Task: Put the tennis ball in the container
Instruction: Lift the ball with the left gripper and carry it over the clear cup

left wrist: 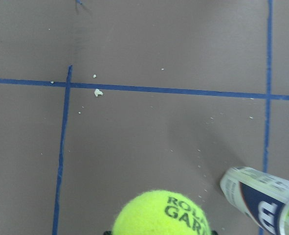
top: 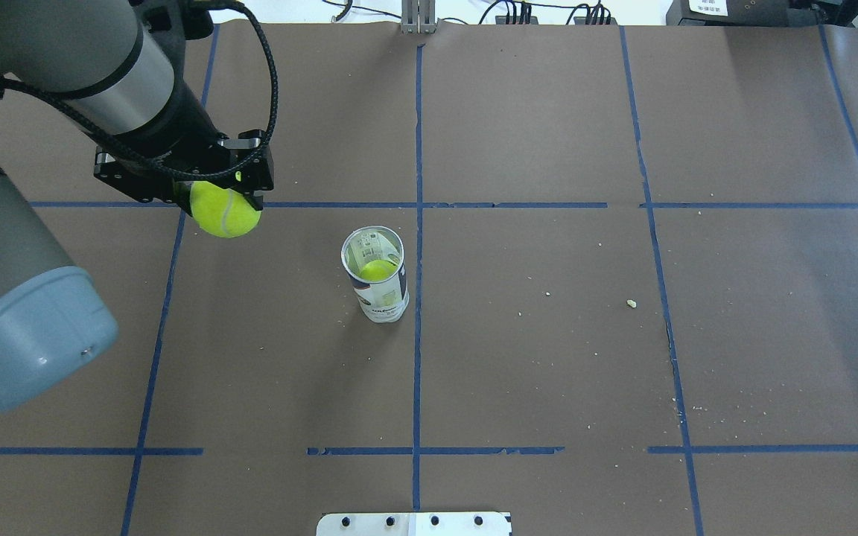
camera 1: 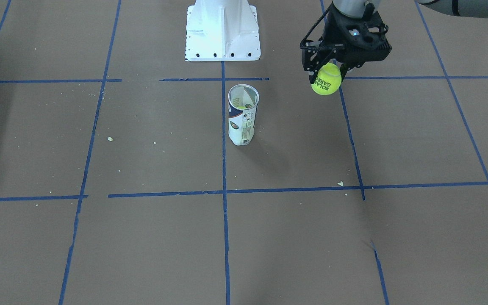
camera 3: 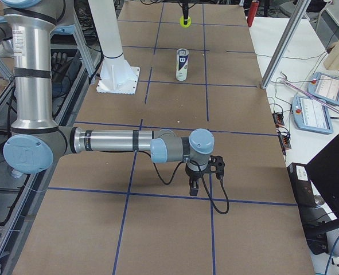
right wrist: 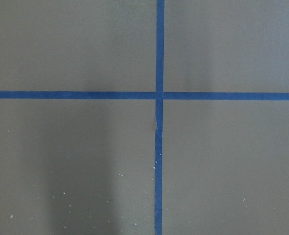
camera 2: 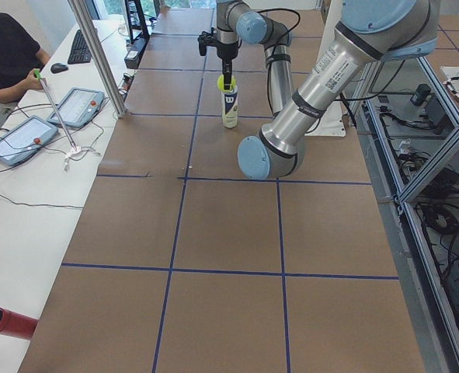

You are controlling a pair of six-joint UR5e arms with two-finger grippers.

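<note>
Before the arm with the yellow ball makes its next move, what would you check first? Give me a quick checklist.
1. Grip: the left gripper holds the tennis ball clear of the table: ok.
2. Container upright, mouth open: ok.
3. Ball over the mouth: not ok; it hangs off to one side.
4. Room inside: a second ball lies in it; cannot tell.
5. Right gripper far from the container: ok.

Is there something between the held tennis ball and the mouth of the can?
Nothing visible stands between the tennis ball in the left gripper and the container. Its mouth is open, but another ball lies inside.
</note>
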